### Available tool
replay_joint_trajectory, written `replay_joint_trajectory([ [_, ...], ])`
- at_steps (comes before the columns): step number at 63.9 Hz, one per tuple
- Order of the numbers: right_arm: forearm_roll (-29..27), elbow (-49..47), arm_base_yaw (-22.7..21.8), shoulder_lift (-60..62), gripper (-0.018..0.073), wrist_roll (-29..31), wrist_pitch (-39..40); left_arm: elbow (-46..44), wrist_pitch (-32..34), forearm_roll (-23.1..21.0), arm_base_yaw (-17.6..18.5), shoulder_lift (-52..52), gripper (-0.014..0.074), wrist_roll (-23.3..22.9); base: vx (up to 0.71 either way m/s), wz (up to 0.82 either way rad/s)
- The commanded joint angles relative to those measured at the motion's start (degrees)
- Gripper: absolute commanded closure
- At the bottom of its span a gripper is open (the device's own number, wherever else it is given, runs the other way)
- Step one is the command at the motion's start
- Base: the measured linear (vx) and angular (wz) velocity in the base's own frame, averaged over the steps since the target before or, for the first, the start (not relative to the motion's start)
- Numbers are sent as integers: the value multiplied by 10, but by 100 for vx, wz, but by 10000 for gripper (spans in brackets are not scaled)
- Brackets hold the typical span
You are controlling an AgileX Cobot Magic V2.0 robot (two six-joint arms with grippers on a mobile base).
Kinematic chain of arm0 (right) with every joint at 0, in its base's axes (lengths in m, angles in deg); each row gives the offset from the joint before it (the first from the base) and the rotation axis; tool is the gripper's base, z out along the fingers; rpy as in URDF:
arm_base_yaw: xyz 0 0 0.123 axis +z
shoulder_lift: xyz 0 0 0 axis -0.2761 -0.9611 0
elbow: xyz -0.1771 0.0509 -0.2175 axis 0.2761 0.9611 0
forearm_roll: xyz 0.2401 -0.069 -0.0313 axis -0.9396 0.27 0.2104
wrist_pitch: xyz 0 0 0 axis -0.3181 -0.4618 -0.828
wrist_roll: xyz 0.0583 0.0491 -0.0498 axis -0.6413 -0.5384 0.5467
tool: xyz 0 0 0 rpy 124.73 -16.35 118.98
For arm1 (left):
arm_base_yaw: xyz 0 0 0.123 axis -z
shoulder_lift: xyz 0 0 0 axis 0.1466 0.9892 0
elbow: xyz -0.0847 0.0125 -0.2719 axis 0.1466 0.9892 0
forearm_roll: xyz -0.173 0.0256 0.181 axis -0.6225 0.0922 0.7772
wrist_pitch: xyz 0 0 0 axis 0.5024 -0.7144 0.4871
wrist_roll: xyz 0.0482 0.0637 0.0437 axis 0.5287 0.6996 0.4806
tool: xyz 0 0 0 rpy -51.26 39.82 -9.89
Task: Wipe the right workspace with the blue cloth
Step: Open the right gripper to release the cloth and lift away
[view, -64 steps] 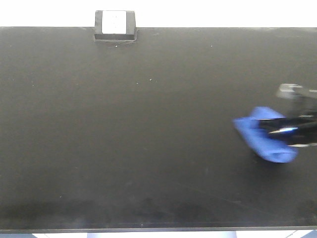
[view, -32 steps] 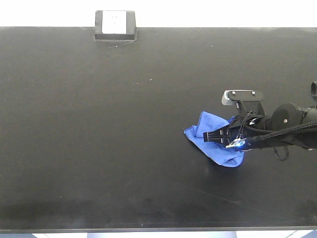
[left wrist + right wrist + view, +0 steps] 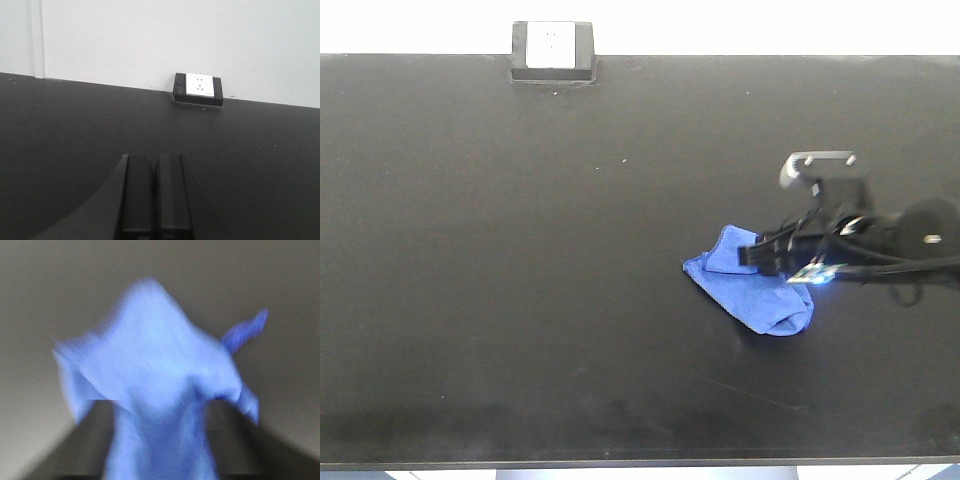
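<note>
Right gripper point(image 3: 760, 255) was closed on the blue cloth point(image 3: 748, 291), pinching it at the edge that was farther from the socket box point(image 3: 552, 50) along the counter point(image 3: 470, 250). The cloth lay on the black surface well away from that box, toward the near and right part of the counter, and it looked bunched and folded, not spread flat.

Judging from how it draped, the cloth was light and very soft, with no stiffness of its own. It would probably fold under itself when pushed and trail flat when pulled. It did not look fragile or slippery. A hold on a gathered fold near the middle seemed better than on one corner, so more fabric would stay under the gripper.

From the right wrist camera the cloth point(image 3: 160, 390) was blurred and filled most of the view, so the fingertips and the exact grip could not be made out. How firmly the cloth pressed on the counter was also not visible.

Left gripper point(image 3: 155, 195) was held over bare counter, nearer to the socket box point(image 3: 198, 89), with its fingers together and nothing between them.
</note>
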Motion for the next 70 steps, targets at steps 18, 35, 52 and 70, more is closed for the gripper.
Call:
replay_joint_trajectory([
  [18, 14, -14, 0, 166, -27, -1, -117, 18, 45, -4, 3, -9, 602, -5, 0, 0],
  [35, -17, -14, 0, 222, -27, -3, -144, 18, 45, -4, 3, -9, 602, -5, 0, 0],
  [52, 15, -14, 0, 223, -27, 0, -139, 18, 45, -4, 3, -9, 602, -5, 0, 0],
  [70, 82, -12, -1, 263, 85, 0, -137, 18, 45, -4, 3, -9, 602, -5, 0, 0],
])
